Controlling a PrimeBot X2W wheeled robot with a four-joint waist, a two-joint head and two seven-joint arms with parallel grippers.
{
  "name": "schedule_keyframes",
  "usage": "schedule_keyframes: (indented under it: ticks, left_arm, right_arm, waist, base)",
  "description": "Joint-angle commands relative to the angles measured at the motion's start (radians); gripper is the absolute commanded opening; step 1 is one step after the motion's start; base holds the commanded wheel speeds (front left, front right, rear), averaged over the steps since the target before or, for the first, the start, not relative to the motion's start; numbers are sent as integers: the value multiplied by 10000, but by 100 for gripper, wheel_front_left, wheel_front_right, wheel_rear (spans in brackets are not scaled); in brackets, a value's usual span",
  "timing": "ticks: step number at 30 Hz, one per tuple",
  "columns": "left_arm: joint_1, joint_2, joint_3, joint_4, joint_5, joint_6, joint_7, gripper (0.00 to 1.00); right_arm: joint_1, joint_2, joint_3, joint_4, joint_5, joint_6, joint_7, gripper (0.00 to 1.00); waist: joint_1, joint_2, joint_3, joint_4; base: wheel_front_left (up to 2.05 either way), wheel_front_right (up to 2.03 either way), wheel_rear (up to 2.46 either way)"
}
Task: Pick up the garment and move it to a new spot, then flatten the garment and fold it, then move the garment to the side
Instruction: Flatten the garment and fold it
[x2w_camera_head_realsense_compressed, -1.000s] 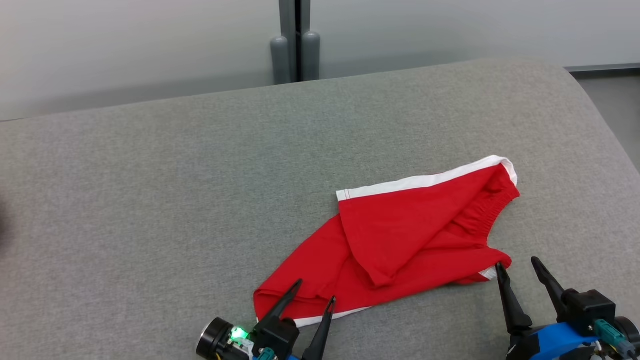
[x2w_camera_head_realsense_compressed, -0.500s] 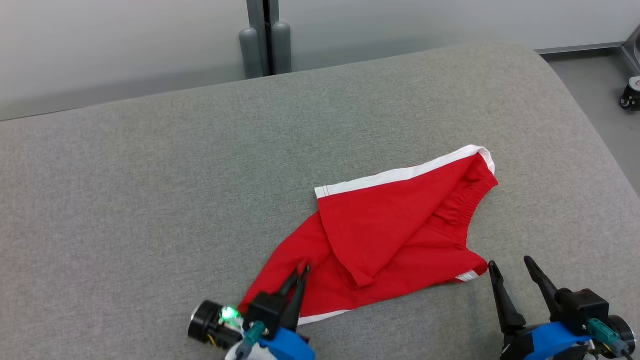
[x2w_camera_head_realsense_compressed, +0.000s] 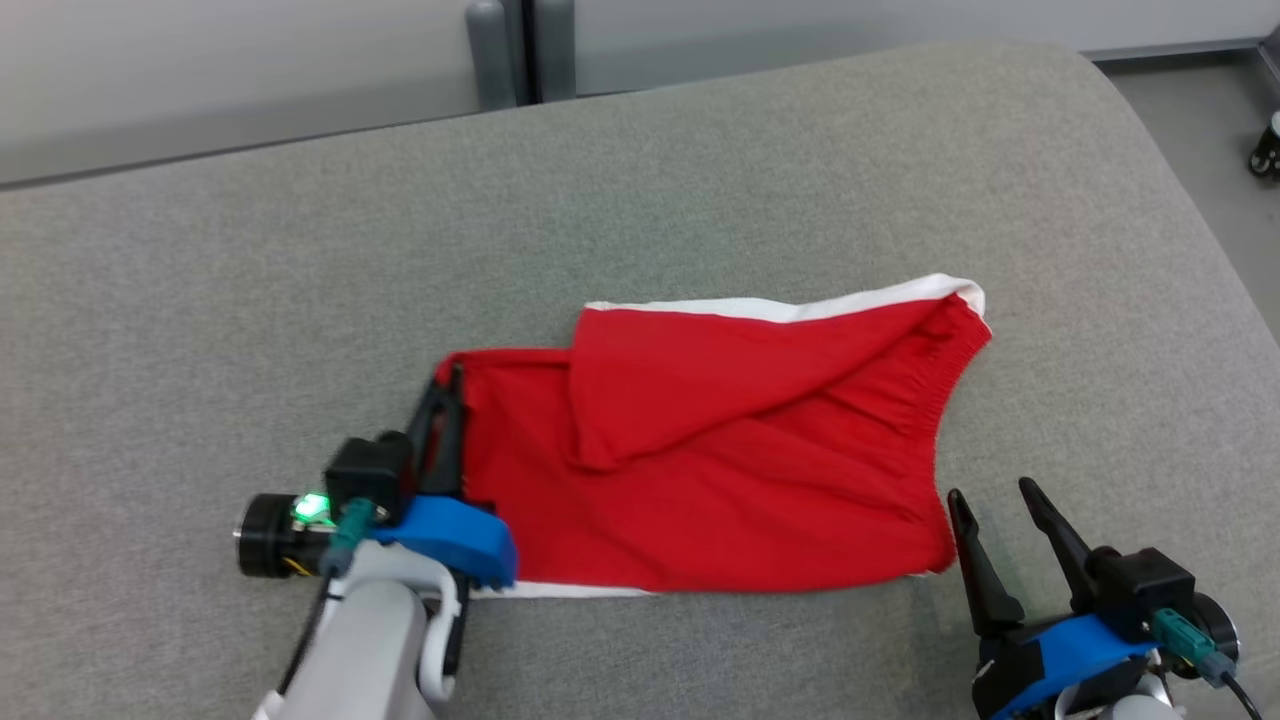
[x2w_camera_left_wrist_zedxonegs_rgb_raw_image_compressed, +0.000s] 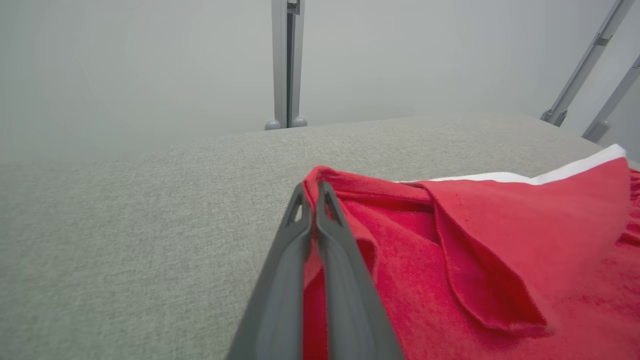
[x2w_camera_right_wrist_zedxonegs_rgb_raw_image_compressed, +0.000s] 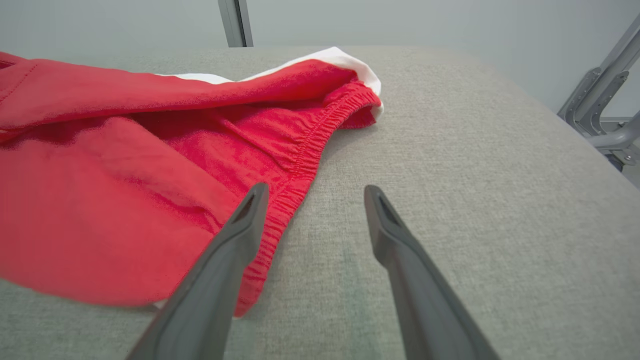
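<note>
Garment (x2w_camera_head_realsense_compressed: 720, 470) now in left tool (x2w_camera_head_realsense_compressed: 454, 378)

Open grey worktop (x2w_camera_head_realsense_compressed: 200, 300) runs along its far and left edges; the red garment (x2w_camera_head_realsense_compressed: 750, 480) blocks the middle.

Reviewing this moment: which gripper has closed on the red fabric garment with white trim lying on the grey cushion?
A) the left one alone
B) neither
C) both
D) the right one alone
A: the left gripper is pinched shut on a corner of the red garment with white trim, while the right gripper stands open beside it, holding nothing.
</note>
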Motion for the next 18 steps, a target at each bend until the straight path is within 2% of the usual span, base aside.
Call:
schedule_keyframes:
  ticks: [1, 3, 9, 13, 14, 15, 18]
  left_arm:
    - [-373, 57, 272, 212, -9, 60, -29, 0]
    - [-790, 178, 625, 679, 71, 164, -27, 0]
    - [-1576, 506, 1848, 2020, -18, 840, -27, 0]
    - [-1492, 581, 2411, 2536, -76, 1001, -26, 0]
    - [-1376, 548, 2504, 2548, -72, 995, -26, 18]
    - [-1250, 505, 2641, 2500, -98, 1003, -24, 100]
    - [-875, 287, 2909, 1919, -45, 964, -27, 100]
  right_arm:
    - [-151, 26, 64, -69, 17, 1, -6, 100]
    - [-274, 58, 181, -103, 70, 1, -6, 100]
    - [-570, 77, 532, -198, 236, 1, -6, 100]
    - [-674, 71, 702, -234, 313, 1, -6, 100]
    - [-672, 66, 728, -257, 323, 1, -6, 100]
    - [-651, 64, 803, -282, 351, 1, -6, 100]
    - [-481, 10, 1064, -378, 493, 1, -6, 100]
  waist:
    - [-1, 0, 111, -33]
    - [-1, 0, 281, -98]
    - [-1, 0, 686, -205]
    - [-1, 0, 697, -123]
    - [-1, 0, 650, -63]
    - [-1, 0, 600, -9]
    - [-1, 0, 344, 227]
  base:
    - [0, 0, 0]
    - [0, 0, 0]
    - [0, 0, 0]
    - [0, 0, 0]
    - [0, 0, 0]
    - [0, 0, 0]
    - [0, 0, 0]
